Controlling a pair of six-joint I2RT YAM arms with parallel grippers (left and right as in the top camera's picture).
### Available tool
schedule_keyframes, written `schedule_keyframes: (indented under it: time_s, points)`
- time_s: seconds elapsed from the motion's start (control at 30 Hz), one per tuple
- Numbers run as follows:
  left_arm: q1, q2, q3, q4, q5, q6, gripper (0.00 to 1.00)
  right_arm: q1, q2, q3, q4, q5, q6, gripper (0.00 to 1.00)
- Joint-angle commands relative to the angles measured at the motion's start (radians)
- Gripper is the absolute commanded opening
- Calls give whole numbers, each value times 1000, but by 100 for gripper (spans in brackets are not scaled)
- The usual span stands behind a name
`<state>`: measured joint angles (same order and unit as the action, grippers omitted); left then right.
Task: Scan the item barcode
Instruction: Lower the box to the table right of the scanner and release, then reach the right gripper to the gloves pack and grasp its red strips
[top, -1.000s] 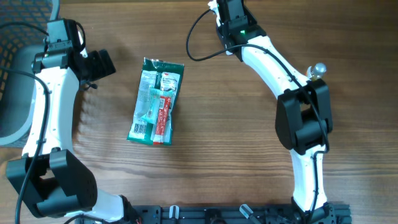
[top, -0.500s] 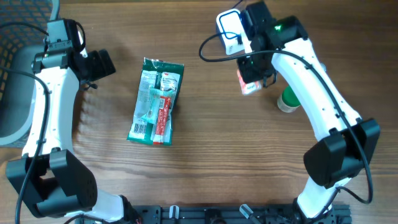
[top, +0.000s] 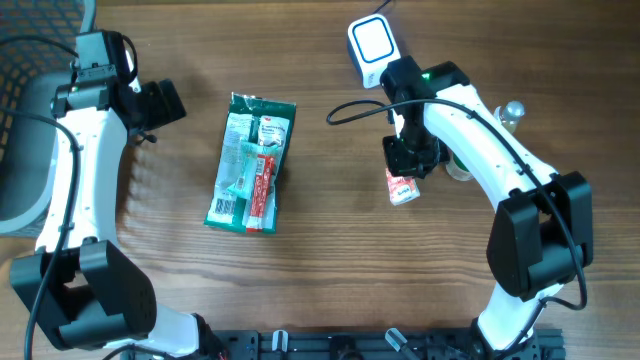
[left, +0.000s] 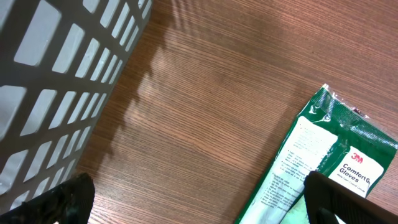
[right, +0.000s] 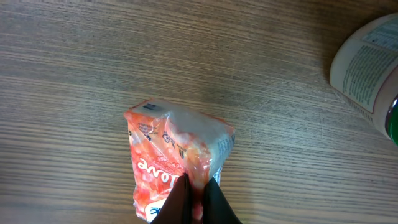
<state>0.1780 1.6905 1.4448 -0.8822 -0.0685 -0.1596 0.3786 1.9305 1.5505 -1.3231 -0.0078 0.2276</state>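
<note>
My right arm bends over the right half of the worktop (top: 330, 250) with the wrist pointing down. Its end effector (top: 405, 163) is clenched on the edge of a small orange packet (top: 402, 187), held just left of a green bottle (right: 367, 68). Half a second ago the packet was farther back, close to the white scanner (top: 372, 40); now it is nearer. My left end effector (top: 163, 103) is spread wide and unmoved, left of the green glove pack (top: 251, 162).
</note>
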Motion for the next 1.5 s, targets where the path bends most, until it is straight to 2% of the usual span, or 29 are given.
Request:
schedule_keyframes:
  time_s: [0.0,0.37,0.47,0.53,0.6,0.67,0.7,0.8,0.83,0.93,1.07,1.13,1.3,1.47]
  points:
    - [3,-2,7,3,8,-2,100,-1,11,-8,2,-17,19,5]
    - [3,-2,7,3,8,-2,100,-1,11,-8,26,-16,37,5]
    - [3,-2,7,3,8,-2,100,-1,11,-8,40,83,149,6]
    - [3,-2,7,3,8,-2,100,-1,11,-8,47,105,168,6]
    - [3,-2,7,3,8,-2,100,-1,11,-8,51,105,168,13]
    - [3,-2,7,3,8,-2,100,-1,11,-8,52,105,168,14]
    - [4,-2,7,3,8,-2,100,-1,11,-8,55,105,168,19]
    - [4,-2,7,3,8,-2,100,-1,11,-8,60,105,167,45]
    - [4,-2,7,3,8,-2,100,-1,11,-8,70,104,165,48]
    - [4,-2,7,3,8,-2,100,4,11,-8,117,32,165,46]
    - [3,-2,7,3,8,-2,100,49,11,-8,189,-242,99,44]
    - [3,-2,7,3,8,-2,100,97,11,-8,230,-306,88,43]
    - [3,-2,7,3,8,-2,100,246,11,-8,343,-317,96,39]
    - [3,-2,7,3,8,-2,100,422,11,-8,475,-266,201,39]
